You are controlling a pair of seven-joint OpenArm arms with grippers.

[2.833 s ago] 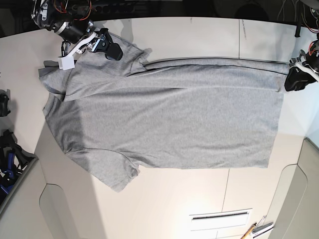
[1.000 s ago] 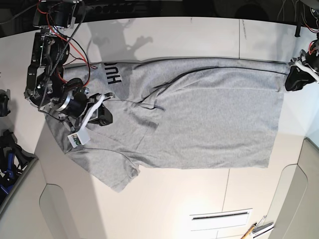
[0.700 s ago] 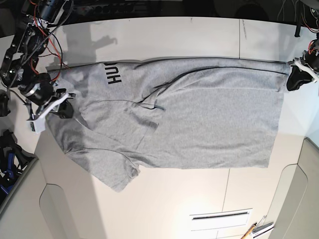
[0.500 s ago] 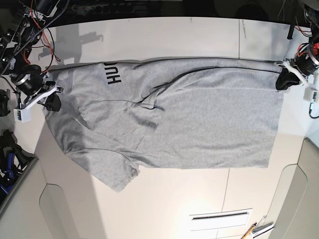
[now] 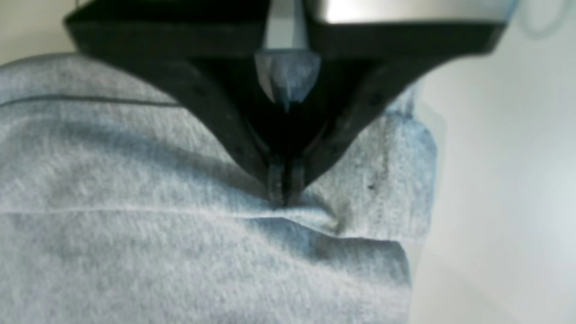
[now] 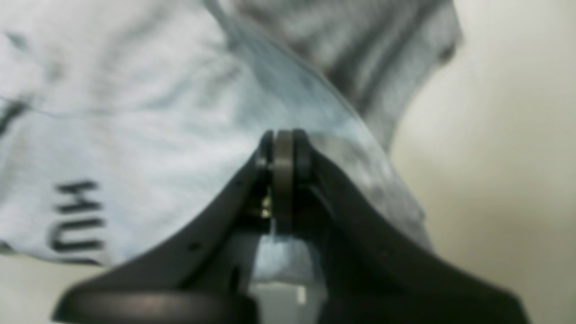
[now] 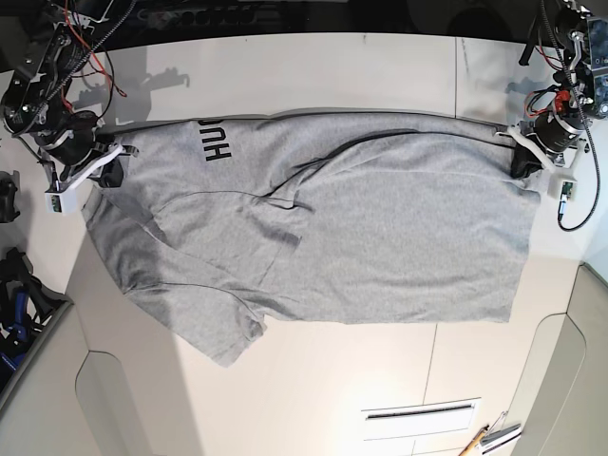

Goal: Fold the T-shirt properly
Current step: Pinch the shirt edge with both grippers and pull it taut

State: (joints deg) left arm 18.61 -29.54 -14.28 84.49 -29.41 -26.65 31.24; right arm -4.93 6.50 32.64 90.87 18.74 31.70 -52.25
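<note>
The heather-grey T-shirt lies spread across the white table, neck end to the left and hem to the right. Black lettering shows on a turned-over flap near its upper left; it also shows in the right wrist view. My right gripper is at the shirt's left edge; the right wrist view shows it shut on a fold of grey cloth. My left gripper is at the upper right hem corner; the left wrist view shows it shut on the hem fabric. One sleeve sticks out at the lower left.
Dark and blue gear sits at the left edge of the table. A white slotted plate and a wooden-handled tool lie near the bottom right. Red and black cables hang by the right arm.
The right gripper carried the shirt's upper shoulder down over the body, exposing the lettering, then drew out to the left edge. The left gripper moved the hem corner inward to the left.
</note>
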